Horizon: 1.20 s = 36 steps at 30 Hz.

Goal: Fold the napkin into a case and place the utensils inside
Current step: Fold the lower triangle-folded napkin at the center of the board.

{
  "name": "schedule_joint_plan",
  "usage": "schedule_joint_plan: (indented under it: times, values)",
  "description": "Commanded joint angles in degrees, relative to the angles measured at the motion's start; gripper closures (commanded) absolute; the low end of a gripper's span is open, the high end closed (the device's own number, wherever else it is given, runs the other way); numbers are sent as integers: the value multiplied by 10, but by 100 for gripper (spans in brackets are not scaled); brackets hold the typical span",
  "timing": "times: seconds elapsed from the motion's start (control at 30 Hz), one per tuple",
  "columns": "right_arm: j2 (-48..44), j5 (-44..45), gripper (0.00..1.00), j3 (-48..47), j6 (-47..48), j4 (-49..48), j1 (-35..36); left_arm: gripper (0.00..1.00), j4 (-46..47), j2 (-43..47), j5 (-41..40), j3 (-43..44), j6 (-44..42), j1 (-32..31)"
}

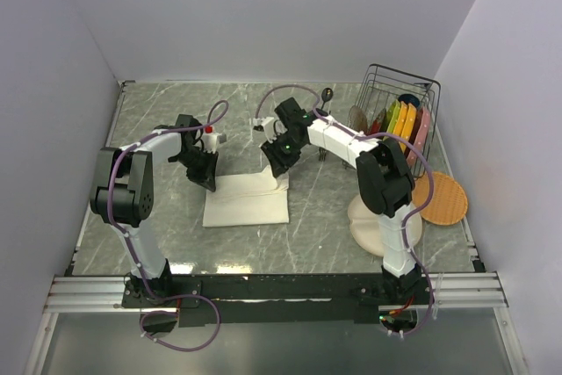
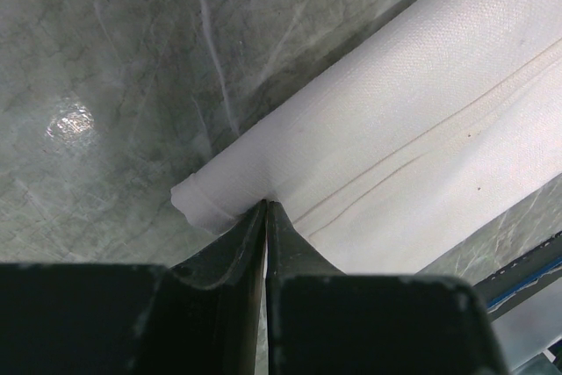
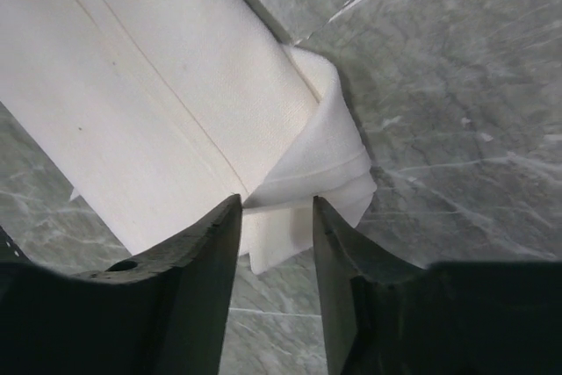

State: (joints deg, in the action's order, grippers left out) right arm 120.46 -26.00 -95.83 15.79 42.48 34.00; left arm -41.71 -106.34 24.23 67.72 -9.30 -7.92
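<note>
The cream-white napkin [image 1: 247, 199] lies folded in a layered rectangle on the marble table. My left gripper [image 1: 207, 180] is at its far left corner; in the left wrist view the jaws [image 2: 266, 205] are shut, pinching the napkin's [image 2: 413, 129] edge. My right gripper [image 1: 279, 168] is at the far right corner; in the right wrist view it [image 3: 277, 201] is open, with the napkin's [image 3: 149, 85] bunched, folded-over corner between the fingers. A dark spoon [image 1: 327, 94] shows at the back behind the right arm. The fork cannot be made out.
A wire rack [image 1: 401, 94] with colourful plates stands at the back right. A round beige plate [image 1: 362, 217] lies under the right arm, an orange round plate [image 1: 443, 199] to its right. Walls close in the table on three sides.
</note>
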Motion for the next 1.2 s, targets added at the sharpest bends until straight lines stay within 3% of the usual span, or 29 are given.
schedule_joint_plan:
  times: [0.0, 0.13, 0.17, 0.33, 0.5, 0.53, 0.77, 0.9, 1.17]
  values:
    - [8, 10, 65, -47, -19, 15, 2, 89, -6, -6, -3, -23, 2, -10]
    - [-9, 3, 89, -41, -9, 28, 2, 89, -6, -8, -4, -23, 2, -10]
    - [-11, 2, 100, -39, -9, 30, 3, 89, -6, -8, -3, -23, 2, -10]
    - [-22, 4, 100, -27, 6, 44, 2, 89, -6, -10, -1, -22, 0, -10]
    - [-28, 7, 100, -50, -39, 40, 2, 89, -6, -8, 0, -23, 0, -10]
    - [-27, 16, 98, -58, -48, 40, 3, 89, -6, -8, 0, -23, 0, -10]
    - [-15, 71, 59, -115, -99, 43, 9, 89, -6, -10, 2, -24, 2, -10]
    - [4, 82, 52, -126, -109, 51, 9, 89, -6, -12, 1, -23, 1, -10]
    - [27, 118, 51, -123, -94, 45, 19, 89, -6, -17, 2, -21, 3, -10]
